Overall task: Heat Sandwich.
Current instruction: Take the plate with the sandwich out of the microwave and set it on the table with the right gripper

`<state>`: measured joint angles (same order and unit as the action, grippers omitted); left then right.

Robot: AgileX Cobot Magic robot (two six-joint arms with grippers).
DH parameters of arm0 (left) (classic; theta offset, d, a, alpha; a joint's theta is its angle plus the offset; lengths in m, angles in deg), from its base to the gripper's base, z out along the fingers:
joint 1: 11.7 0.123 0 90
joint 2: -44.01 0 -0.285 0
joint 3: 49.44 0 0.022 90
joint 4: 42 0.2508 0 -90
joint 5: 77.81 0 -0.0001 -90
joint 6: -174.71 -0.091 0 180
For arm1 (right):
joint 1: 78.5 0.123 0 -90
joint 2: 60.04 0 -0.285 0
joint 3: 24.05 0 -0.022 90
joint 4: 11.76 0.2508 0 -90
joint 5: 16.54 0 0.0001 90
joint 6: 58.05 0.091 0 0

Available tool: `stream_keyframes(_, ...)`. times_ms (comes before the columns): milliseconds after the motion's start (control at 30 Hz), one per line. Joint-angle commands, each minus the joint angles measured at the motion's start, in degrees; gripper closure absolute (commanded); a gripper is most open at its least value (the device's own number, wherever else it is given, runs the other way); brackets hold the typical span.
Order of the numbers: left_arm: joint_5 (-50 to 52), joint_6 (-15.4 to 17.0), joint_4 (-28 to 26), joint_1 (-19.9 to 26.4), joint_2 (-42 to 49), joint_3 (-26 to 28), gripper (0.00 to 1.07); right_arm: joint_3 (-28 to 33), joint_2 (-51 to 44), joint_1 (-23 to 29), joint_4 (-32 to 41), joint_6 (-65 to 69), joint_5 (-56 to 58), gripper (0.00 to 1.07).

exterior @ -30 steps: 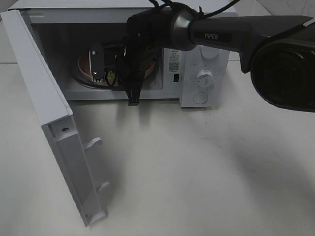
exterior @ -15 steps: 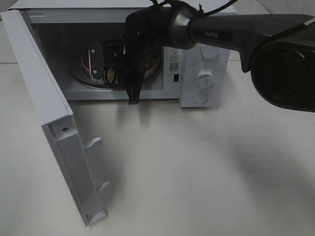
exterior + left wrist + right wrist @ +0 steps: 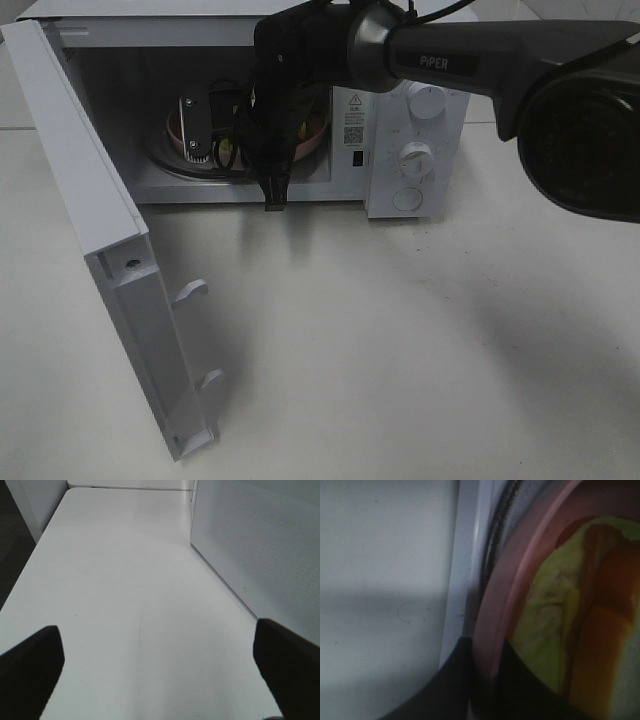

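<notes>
The white microwave (image 3: 415, 110) stands open, its door (image 3: 90, 200) swung out to the left. Inside sits the round pink plate (image 3: 312, 135) with the sandwich (image 3: 555, 610), orange-brown bread with a yellowish-green lettuce filling. My right gripper (image 3: 270, 190) reaches into the cavity from above and hides most of the plate in the high view. In the right wrist view its two dark fingers (image 3: 450, 685) pinch the plate's pink rim (image 3: 492, 645) just inside the microwave's front sill. My left gripper (image 3: 160, 670) hangs open over bare table, nothing between its fingers.
The open door juts toward the table's front left, with its two latch hooks (image 3: 190, 290) sticking out. The control knobs (image 3: 415, 158) are on the microwave's right side. A white dotted panel of the microwave (image 3: 260, 545) rises beside the left gripper.
My right gripper has shifted slightly up and inward at the microwave mouth, and more of the pink plate shows to its right. The left arm has not moved.
</notes>
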<state>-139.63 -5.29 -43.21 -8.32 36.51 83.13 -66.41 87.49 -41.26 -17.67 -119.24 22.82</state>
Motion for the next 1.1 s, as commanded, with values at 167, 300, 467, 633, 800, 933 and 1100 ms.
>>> stream_keyframes(167,0.5,-0.4,-0.2,0.0,1.0,-0.1,0.09,4.4,-4.0,0.2,1.7,-4.1,2.5,1.07)
stream_keyframes(300,0.5,-0.4,-0.2,0.0,1.0,-0.1,0.09,6.6,-6.0,0.2,2.8,-6.5,2.5,1.07)
stream_keyframes(467,0.5,-0.4,-0.2,0.0,1.0,-0.1,0.09,9.6,-8.8,0.2,2.7,-9.3,2.5,1.07)
stream_keyframes(633,0.5,-0.4,-0.2,0.0,1.0,-0.1,0.09,12.3,-10.9,0.2,2.8,-11.3,2.5,1.07)
stream_keyframes(800,0.5,-0.4,-0.2,0.0,1.0,-0.1,0.09,15.7,-13.6,0.2,2.7,-14.1,0.6,1.07)
stream_keyframes(933,0.5,-0.4,-0.2,0.0,1.0,-0.1,0.09,19.2,-16.2,0.2,2.9,-16.6,-1.0,1.07)
stream_keyframes(1100,0.5,-0.4,-0.2,0.0,1.0,-0.1,0.09,23.7,-19.5,0.2,2.9,-18.2,-3.3,1.07)
